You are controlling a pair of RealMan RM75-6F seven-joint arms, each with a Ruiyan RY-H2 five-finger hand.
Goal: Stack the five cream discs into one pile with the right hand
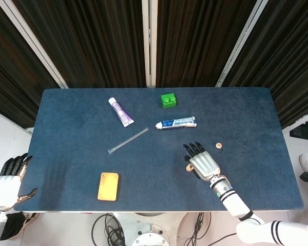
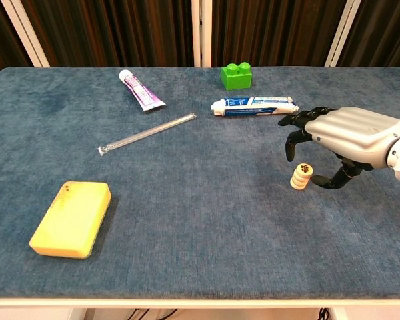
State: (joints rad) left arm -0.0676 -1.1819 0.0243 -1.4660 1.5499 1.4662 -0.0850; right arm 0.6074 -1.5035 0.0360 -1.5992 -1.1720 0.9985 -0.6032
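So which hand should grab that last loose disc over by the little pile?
Probably the right hand: it hovers beside the pile, with the loose disc just beyond its fingers. The left hand hangs off the table's near left corner.
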